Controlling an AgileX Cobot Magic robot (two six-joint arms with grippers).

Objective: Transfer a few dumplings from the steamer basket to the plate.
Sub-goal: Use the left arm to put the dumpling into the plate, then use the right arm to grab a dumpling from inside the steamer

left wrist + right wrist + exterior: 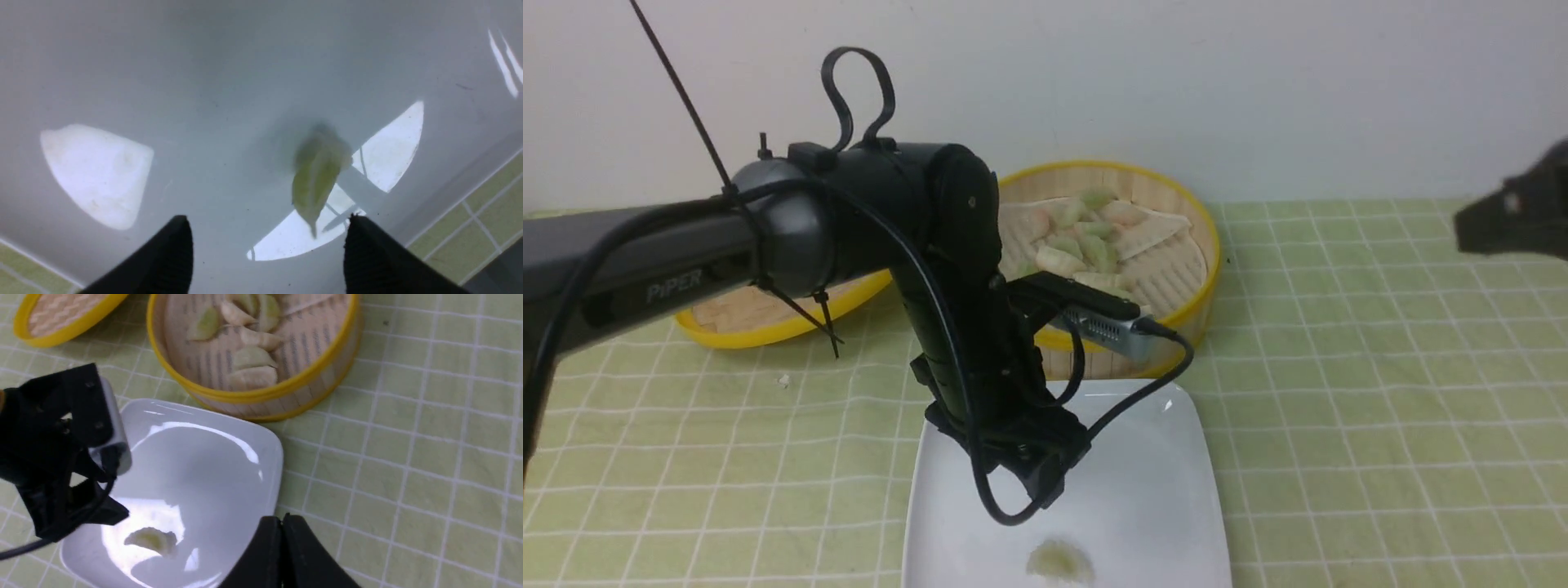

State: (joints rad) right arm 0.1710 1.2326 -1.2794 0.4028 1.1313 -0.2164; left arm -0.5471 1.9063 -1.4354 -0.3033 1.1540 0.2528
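- The left gripper (267, 222) hangs over the plate (1160, 474), pointing down at it. Its two fingers stand wide apart with nothing between them.
- One pale green dumpling (1059, 562) is on the plate, toward the near edge, just ahead of the fingertips and clear of them. It looks blurred in the left wrist view.
- The plate is white and glossy. It sits on the green checked cloth (1380, 367), just in front of the basket (1205, 237).
- The other dumplings (1086, 237), green, whitish and pinkish, lie heaped on the white liner in the basket, mostly toward its far left part.
- The lid (768, 318) leans at a tilt on the cloth to the left of the basket, partly hidden behind the left arm.
- The right gripper (282, 518) is off to the right, above the cloth near the plate's right edge. Its fingers are pressed together and hold nothing.
- The left arm's wrist camera and its cable cross in front of the basket's near rim.
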